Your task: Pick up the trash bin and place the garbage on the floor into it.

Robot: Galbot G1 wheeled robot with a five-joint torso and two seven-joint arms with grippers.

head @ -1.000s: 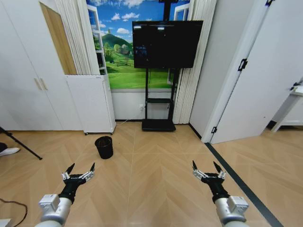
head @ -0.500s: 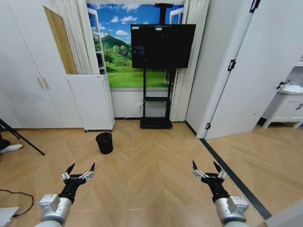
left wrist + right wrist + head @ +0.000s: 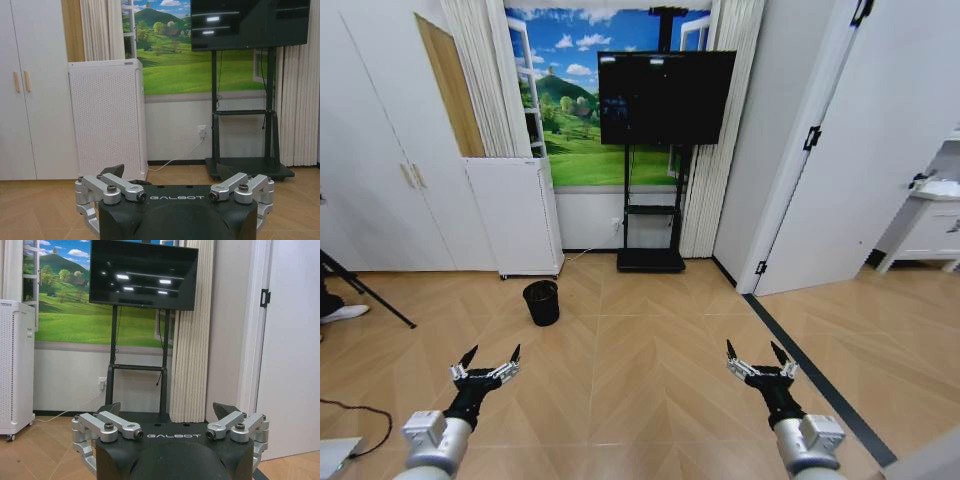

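Jaws spread wide and empty on both the left gripper (image 3: 488, 362) and right gripper (image 3: 758, 357), held low over the wood floor. The small black mesh trash bin (image 3: 541, 303) stands ahead-left, near the white perforated cabinet (image 3: 513, 217); the head view shows it.

trash bin (image 3: 541, 302) before cabinet (image 3: 514, 217), TV stand (image 3: 653, 225) to its right
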